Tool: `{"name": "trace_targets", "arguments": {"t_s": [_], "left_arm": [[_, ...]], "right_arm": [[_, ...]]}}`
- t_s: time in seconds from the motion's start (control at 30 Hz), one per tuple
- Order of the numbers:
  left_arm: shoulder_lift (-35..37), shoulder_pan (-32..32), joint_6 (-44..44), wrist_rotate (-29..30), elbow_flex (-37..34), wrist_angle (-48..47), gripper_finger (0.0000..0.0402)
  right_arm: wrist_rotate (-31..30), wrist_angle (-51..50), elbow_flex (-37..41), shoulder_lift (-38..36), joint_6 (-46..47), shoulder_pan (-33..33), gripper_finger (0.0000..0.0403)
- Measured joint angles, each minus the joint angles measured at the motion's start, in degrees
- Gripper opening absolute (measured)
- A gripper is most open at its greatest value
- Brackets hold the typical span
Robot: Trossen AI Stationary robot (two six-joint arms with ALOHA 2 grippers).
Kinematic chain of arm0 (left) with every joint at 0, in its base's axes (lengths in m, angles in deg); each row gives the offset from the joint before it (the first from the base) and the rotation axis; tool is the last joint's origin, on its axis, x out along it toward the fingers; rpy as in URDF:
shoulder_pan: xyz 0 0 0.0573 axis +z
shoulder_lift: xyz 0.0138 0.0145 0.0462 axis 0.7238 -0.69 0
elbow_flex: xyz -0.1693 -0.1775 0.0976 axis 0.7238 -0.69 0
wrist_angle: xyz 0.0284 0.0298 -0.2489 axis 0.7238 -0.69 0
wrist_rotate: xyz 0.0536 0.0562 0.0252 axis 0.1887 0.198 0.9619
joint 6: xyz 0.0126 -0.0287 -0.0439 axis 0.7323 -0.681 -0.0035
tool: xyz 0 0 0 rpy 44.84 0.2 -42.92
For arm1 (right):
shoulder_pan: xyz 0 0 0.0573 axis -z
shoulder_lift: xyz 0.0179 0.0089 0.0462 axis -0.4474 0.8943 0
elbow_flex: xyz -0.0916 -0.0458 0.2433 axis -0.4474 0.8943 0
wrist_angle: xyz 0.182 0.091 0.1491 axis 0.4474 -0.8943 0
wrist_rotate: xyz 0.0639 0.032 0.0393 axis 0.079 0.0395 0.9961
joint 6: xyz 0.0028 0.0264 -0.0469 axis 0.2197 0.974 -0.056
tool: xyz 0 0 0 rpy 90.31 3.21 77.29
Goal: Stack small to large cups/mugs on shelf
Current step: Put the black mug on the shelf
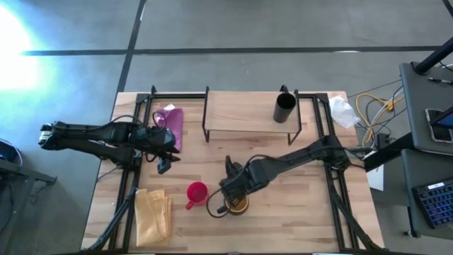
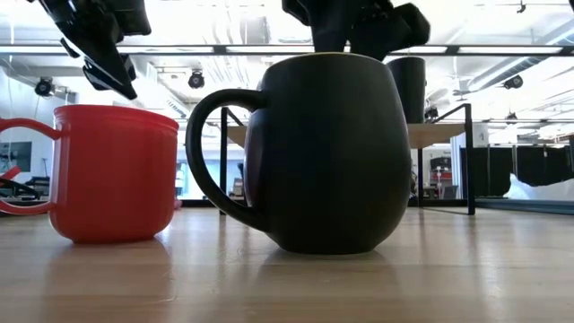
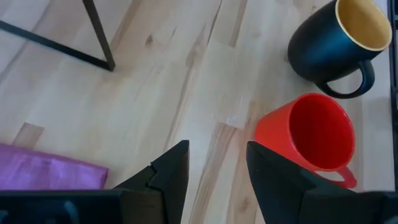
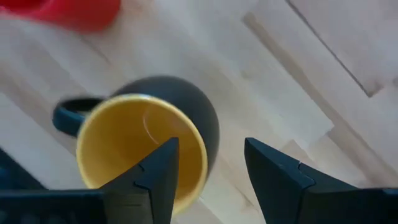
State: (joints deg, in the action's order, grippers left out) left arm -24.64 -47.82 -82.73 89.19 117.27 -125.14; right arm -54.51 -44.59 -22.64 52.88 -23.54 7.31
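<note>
The dark mug with the orange-yellow inside (image 1: 238, 206) (image 4: 146, 146) stands on its base on the table, and the red mug (image 1: 197, 193) (image 3: 311, 134) stands just to its left. The taller black cup (image 1: 284, 108) stands on the right end of the shelf (image 1: 237, 117). My right gripper (image 4: 211, 146) (image 1: 230, 193) is open and hangs above the dark mug's rim, with one finger over the mug's mouth and the other outside its wall. My left gripper (image 3: 217, 149) (image 1: 164, 166) is open and hovers over bare wood, left of the red mug.
A purple cloth (image 1: 172, 122) lies left of the shelf, and a yellow cloth (image 1: 152, 212) lies near the table's near-left corner. A white crumpled thing (image 1: 343, 110) sits at the far right. Black frame rails (image 1: 131, 191) run along both sides of the table.
</note>
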Motion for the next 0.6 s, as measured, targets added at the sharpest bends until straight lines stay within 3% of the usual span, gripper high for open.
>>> {"name": "trace_targets", "arguments": {"t_s": [0.2,0.37,0.6], "left_arm": [[1.7,0.0,-1.5,1.5,0.0,-3.6,0.0146],[3.0,-0.1,-1.6,3.0,0.0,-5.5,0.0146],[3.2,-0.1,-1.6,3.9,0.0,-5.9,0.0146]], "right_arm": [[5.4,-0.9,2.0,0.2,-6.6,1.1,0.0172],[6.5,0.4,3.8,0.2,-7.6,1.2,0.0159],[10.0,5.7,6.1,0.2,-9.5,2.4,0.0109]]}}
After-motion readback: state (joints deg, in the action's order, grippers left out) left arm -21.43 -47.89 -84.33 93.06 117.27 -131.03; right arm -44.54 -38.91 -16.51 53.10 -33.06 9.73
